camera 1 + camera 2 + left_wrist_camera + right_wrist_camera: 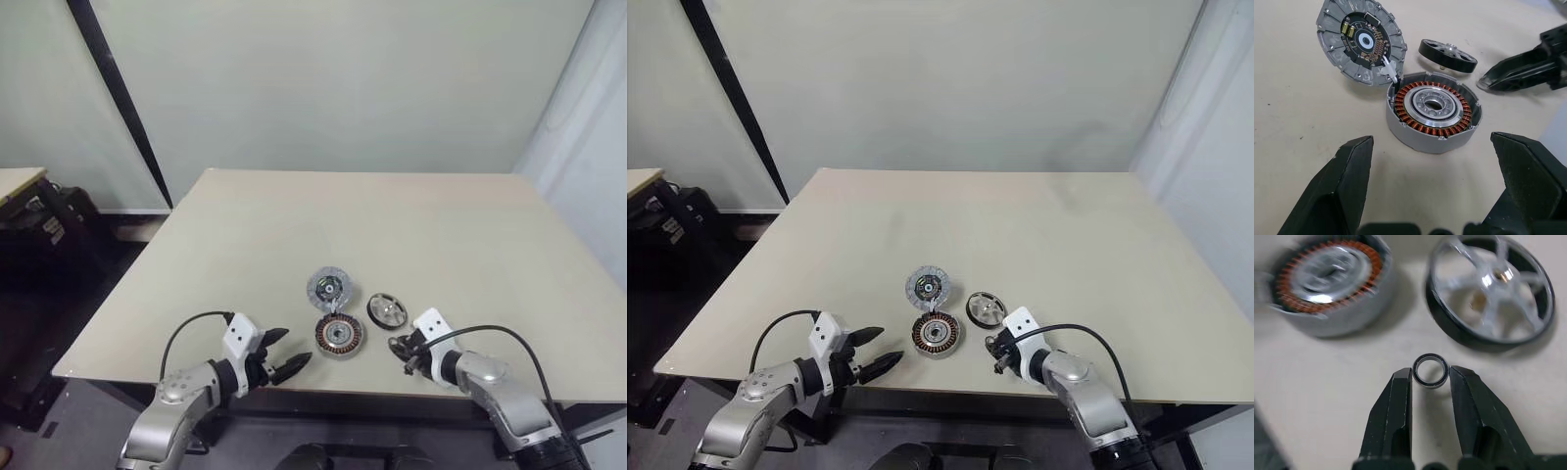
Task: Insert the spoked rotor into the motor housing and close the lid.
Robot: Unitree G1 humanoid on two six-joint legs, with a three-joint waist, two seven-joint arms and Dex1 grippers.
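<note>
Both arms are stretched low over the near edge of the table (470, 235), angled inward toward each other. The left gripper (282, 354) is held wide open with nothing between its fingers (1349, 166), pointed across at the housing (1433, 116), which sits just ahead of it on the table, apart from the fingertips. The copper windings and silver centre are seen from above, so the housing is still open and unfilled.

The right gripper (1430, 378) is tilted down toward the table, its fingers pinched onto a tiny dark ring (1430, 370), which is caught between the tips. Just past those tips and a bit to one side the rotor (1490, 291) is lying flat on the table, black rim and shiny spokes up, not touched by anything. The housing is found further over on the other side of the right gripper's line, near the rotor but apart from it.

The lid (1362, 41) is propped up tilted against the far edge of the housing, beyond the left gripper, with its circuit-board face shown. No readable writing or brand can be made out on any part
</note>
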